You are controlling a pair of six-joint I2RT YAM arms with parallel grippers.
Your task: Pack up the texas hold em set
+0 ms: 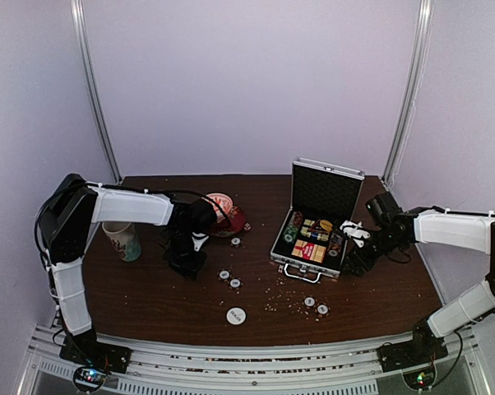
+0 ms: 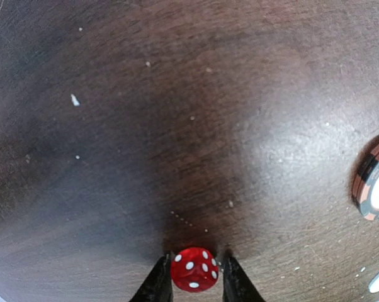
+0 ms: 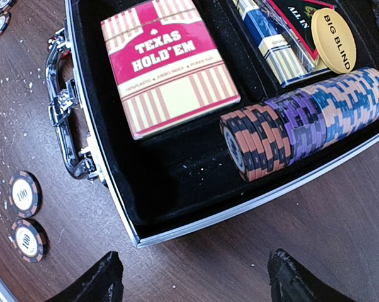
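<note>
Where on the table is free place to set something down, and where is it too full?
Bare wood: front left, between the paper cup and the white disc; also front right, right of the two chips. Crowded: the middle, where loose chips lie between the left gripper and the open case.

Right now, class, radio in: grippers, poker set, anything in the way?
Left gripper straddles red die, grip unconfirmed. Right gripper open beside open case. Chips loose on table. Nothing blocking the die.

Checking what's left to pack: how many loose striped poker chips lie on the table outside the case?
5. One chip beside the bowl; a pair near the table's middle; another pair in front of the case. The left arm may hide more. White disc not counted.
</note>
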